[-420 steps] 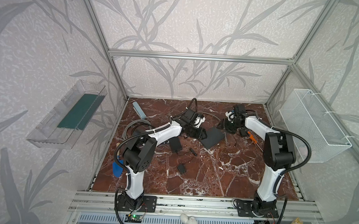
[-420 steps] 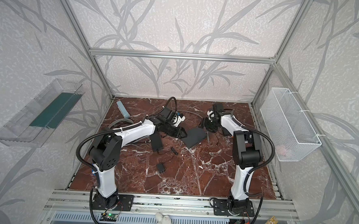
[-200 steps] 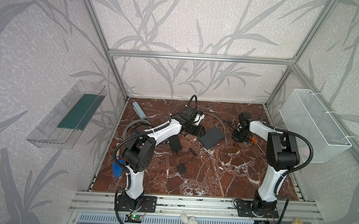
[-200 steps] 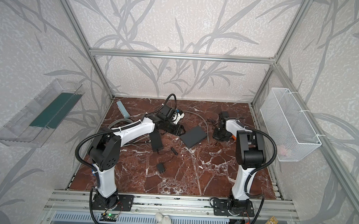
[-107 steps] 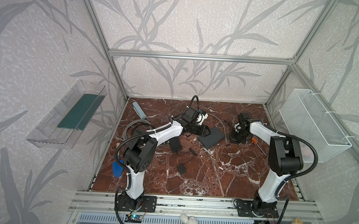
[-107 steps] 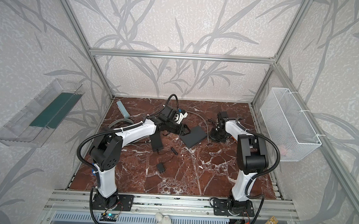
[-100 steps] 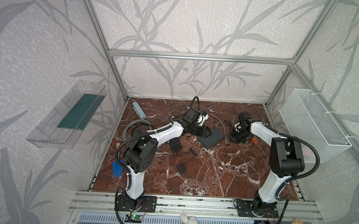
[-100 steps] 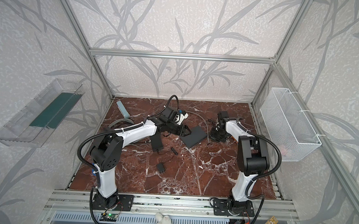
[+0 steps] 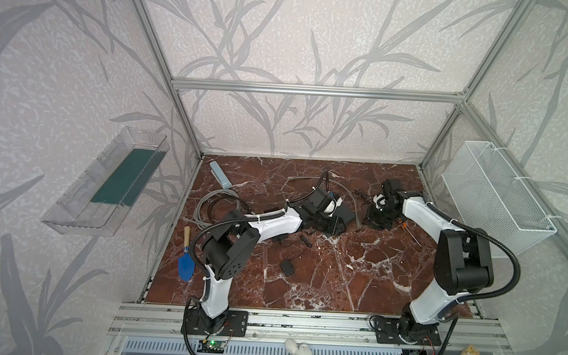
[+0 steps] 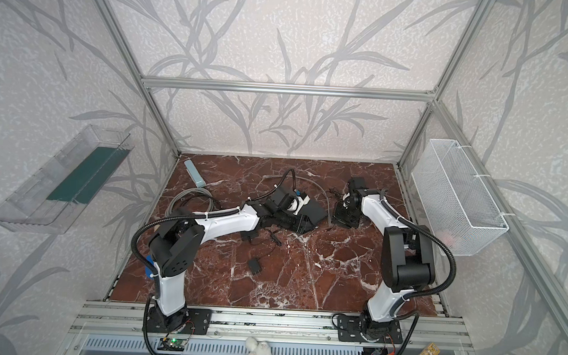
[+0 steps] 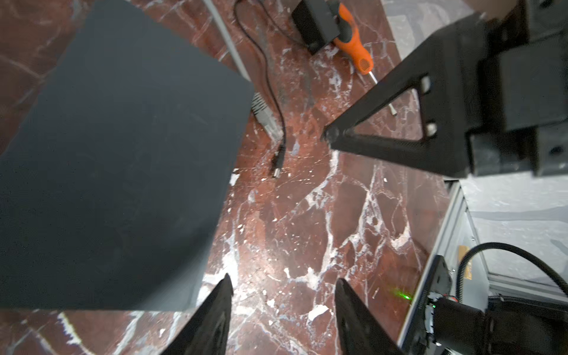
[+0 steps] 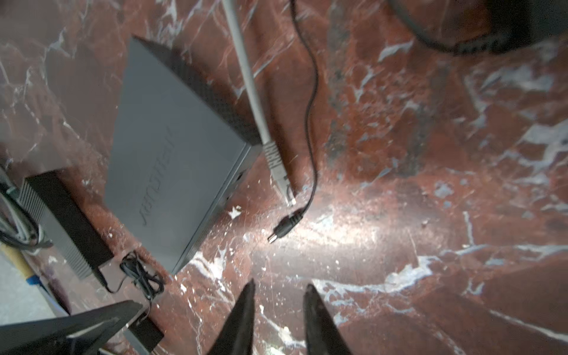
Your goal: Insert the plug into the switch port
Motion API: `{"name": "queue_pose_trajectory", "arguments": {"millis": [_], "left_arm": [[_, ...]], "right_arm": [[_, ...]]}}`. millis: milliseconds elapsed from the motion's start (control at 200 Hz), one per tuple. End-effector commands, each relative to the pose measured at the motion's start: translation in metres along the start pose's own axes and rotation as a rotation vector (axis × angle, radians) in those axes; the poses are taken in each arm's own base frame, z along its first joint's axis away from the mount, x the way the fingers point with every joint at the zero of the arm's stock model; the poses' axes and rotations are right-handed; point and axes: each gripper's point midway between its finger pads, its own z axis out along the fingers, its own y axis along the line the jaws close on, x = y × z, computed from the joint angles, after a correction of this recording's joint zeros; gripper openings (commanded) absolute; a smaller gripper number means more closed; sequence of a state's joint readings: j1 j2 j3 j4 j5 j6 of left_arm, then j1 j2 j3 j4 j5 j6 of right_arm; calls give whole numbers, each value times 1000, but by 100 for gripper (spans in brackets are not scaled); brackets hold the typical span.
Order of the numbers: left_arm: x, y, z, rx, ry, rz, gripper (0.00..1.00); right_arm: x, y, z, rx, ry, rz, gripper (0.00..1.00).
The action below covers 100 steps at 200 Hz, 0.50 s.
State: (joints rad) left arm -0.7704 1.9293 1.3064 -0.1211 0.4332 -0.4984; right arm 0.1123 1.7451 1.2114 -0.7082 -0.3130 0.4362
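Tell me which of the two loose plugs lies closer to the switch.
The grey, clear-tipped network plug, right beside the switch corner; the black barrel plug on the thin cord lies farther out.

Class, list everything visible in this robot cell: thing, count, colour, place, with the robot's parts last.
switch: one, dark grey, flat on the table, middle rear.
network plug: one, grey, beside the switch's corner, not inserted.
barrel plug: one, black, just beyond the network plug.
power brick: one, black, beside the switch.
screwdriver: one, orange handle, on the table right of the switch.
trowel: one, blue blade, table's left edge.
wire basket: one, white, right wall.
clear tray: one, transparent, left wall.
table: one, red-brown marble, cell floor.
left gripper: one, black, open, empty, beside the switch.
right gripper: one, black, open, empty, near both plugs.
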Motion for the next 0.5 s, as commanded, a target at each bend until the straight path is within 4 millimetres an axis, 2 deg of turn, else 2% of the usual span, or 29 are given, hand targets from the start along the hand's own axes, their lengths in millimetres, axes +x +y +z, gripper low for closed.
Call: {"name": "queue_pose_trajectory", "arguments": {"millis": [0,180,390,495], "left_arm": [[-5,13,-10,-76,-42,-7,56],[-4,15,-19,-101,-47,3,56],[1,17,-24,-105,-53,-6,56],[3,19,-24,-113,-52,-5,56]], "right_arm": [[-13,-18,13,95,6,-12,34],[-31,-27,35,148,-3,25,34],[-33,-22,50,157,11,6,32],[-31,-26,54,230,20,-33,29]]}}
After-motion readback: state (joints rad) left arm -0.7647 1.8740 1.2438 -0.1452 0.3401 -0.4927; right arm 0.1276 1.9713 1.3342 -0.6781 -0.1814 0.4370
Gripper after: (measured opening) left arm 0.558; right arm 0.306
